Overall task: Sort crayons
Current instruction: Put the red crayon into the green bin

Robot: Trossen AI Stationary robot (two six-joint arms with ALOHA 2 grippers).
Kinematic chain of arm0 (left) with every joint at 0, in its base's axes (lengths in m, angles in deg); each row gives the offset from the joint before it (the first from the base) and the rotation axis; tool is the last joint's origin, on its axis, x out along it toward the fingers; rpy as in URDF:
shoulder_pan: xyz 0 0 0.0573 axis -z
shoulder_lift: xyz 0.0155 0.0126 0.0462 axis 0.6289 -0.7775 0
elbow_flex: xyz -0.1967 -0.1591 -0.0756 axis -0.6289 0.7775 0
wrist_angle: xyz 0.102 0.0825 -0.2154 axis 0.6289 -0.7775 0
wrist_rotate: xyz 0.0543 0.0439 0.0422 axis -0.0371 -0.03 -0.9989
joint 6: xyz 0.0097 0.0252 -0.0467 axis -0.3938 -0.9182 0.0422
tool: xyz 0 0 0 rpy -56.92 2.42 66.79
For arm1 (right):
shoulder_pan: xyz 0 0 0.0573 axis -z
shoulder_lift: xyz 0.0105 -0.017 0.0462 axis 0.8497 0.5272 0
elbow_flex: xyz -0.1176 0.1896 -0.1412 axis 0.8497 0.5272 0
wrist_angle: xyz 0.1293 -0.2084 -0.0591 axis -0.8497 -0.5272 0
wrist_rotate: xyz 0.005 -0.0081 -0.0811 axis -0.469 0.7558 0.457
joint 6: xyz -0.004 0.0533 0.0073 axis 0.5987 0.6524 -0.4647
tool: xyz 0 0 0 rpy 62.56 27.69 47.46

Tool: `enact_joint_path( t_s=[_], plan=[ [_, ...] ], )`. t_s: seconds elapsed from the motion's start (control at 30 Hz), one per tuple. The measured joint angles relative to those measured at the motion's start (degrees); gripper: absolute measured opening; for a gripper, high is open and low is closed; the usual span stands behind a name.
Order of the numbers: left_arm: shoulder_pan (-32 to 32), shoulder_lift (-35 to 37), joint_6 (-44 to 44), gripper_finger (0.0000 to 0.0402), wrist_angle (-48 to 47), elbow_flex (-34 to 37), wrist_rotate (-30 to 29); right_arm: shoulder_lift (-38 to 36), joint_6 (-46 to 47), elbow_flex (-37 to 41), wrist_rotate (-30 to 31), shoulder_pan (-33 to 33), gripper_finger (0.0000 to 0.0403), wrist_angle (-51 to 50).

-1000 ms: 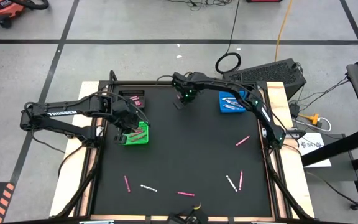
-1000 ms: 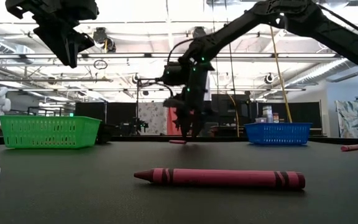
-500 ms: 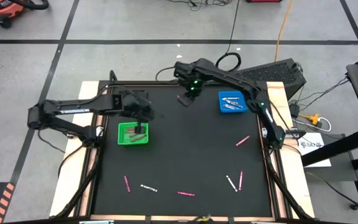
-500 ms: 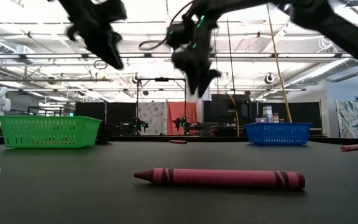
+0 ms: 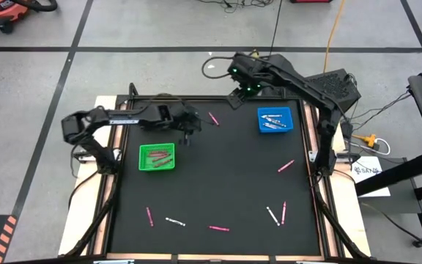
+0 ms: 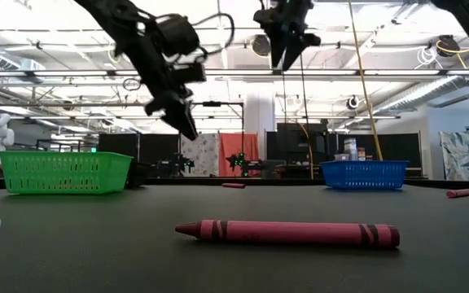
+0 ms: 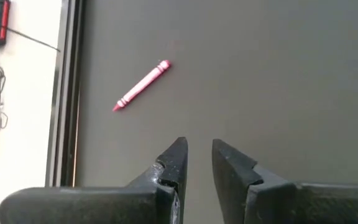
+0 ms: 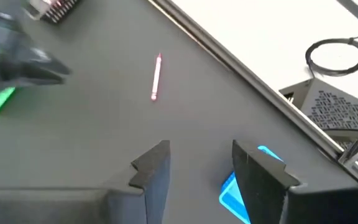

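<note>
Judging the risk first: we think the left gripper (image 5: 187, 136), hanging above the mat between the green tray (image 5: 157, 157) and the pink crayon (image 5: 213, 118) near the far edge, could come down off-line, since the crayon lies at an angle to the fingers in the left wrist view (image 7: 141, 86) and a thin stick can roll or get nudged toward the frame. Its jaws stand a little apart with nothing between them. Both arms are close to that same crayon, so we see a collision risk if the right one drops too. The right gripper (image 5: 237, 97) is raised high over the far edge of the table, jaws wide apart and empty; the right wrist view shows the same crayon (image 8: 156, 76) well ahead. Left arm is stretched out across the mat, wrist pitched down. Remaining crayons (image 5: 285, 166) lie scattered toward the near side, well apart; some sit in the green tray, and the blue tray (image 5: 275, 119) probably holds white ones, though that is hard to tell.
</note>
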Motion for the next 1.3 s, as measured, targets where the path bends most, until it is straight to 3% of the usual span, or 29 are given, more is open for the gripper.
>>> enact_joint_path(
  t_s=[0.17,0.33,0.5,0.7,1.0,1.3],
  plan=[
    [-2.38,-5.95,-0.47,0.0070,2.84,-3.17,1.00,-1.14,0.00,0.00,0.00,0.00,0.0157,0.64],
    [-4.45,-9.94,-1.62,0.0070,3.66,-7.71,7.86,-1.03,-0.31,0.02,-0.09,-0.02,0.0157,0.66],
    [-6.11,-12.76,-7.08,0.0070,3.31,-12.14,9.23,-1.03,-1.74,0.02,-0.13,-0.02,0.0157,0.65],
    [-8.42,-17.53,-6.58,0.0070,2.29,-17.72,11.15,-1.03,-3.60,0.02,-0.17,-0.04,0.0157,0.69],
    [-11.46,-23.94,-17.46,0.0070,-5.89,-23.29,13.42,-1.03,-5.31,0.02,-0.20,-0.04,0.0157,0.66],
    [-11.56,-27.18,-29.97,0.0070,-6.84,-25.10,13.48,-1.03,-6.32,0.02,-0.21,-0.04,0.0157,0.66]
  ],
)
